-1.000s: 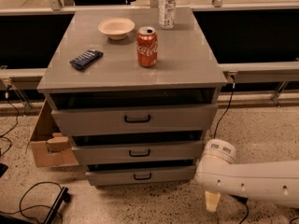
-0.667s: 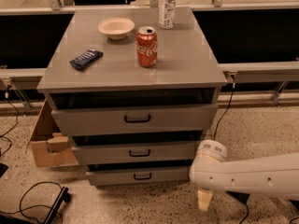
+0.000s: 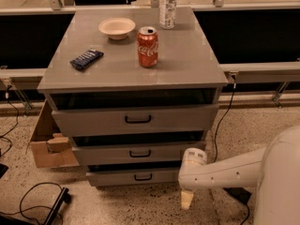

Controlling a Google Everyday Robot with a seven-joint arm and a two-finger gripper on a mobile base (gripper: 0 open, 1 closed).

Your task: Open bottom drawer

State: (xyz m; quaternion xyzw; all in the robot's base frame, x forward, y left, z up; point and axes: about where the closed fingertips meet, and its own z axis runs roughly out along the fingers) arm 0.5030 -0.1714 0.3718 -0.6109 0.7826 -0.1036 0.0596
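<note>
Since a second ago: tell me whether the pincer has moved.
Yes. The pincer has shifted left, toward the right end of the bottom drawer, and now hangs low just beside that drawer's front.

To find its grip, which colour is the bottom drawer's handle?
Black handle on the grey bottom drawer, in the camera view. The gripper hangs low beside it.

Bottom drawer (image 3: 110, 177): grey front, black loop handle (image 3: 143, 176). Gripper (image 3: 186, 199): cream, on a white arm (image 3: 234, 171), at 4 o'clock from that handle. Cabinet top (image 3: 187, 60): grey. Can (image 3: 147, 47): red, white script. Bowl (image 3: 116, 28): cream. Packet (image 3: 86, 59): dark blue. Floor (image 3: 136, 205): beige, speckled. Cardboard box (image 3: 49, 157): brown.
</note>
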